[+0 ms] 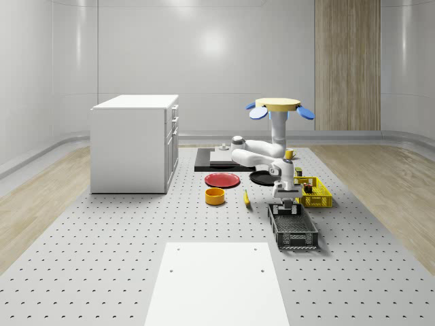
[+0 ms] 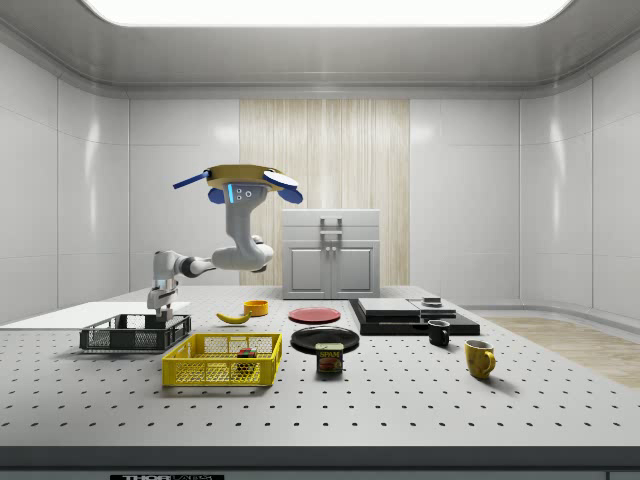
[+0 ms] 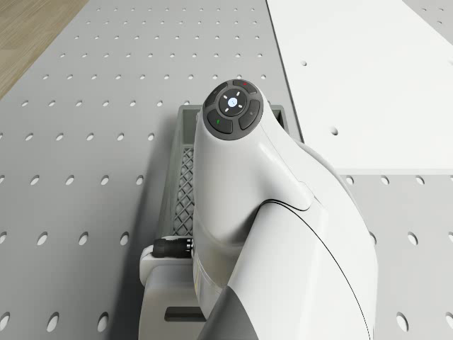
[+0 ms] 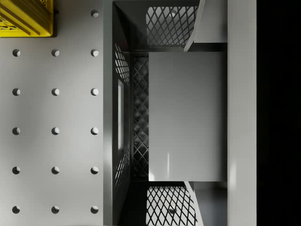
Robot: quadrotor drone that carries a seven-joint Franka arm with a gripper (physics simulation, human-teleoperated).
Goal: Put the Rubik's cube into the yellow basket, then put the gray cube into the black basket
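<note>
The drone (image 1: pixel 279 105) hovers over the table behind the two baskets, its arm bent down towards the black basket (image 1: pixel 292 229). My gripper (image 1: pixel 285 203) hangs at that basket's far end, just at rim height in the side view. In the wrist view the gray cube (image 4: pixel 186 115) sits between the two fingers (image 4: pixel 207 23), which press on its opposite faces, with the basket's mesh wall (image 4: pixel 138 117) beside it. The yellow basket (image 2: pixel 222 360) stands next to the black one with the Rubik's cube (image 2: pixel 245 353) inside it.
A yellow bowl (image 1: pixel 215 196), a banana (image 1: pixel 246 197), a red plate (image 1: pixel 223 180) and a black plate (image 1: pixel 262 178) lie to the whole-scene view's left of the baskets. A white cabinet (image 1: pixel 136 142) stands further left. A can (image 2: pixel 329 358) and mugs (image 2: pixel 480 357) sit nearby.
</note>
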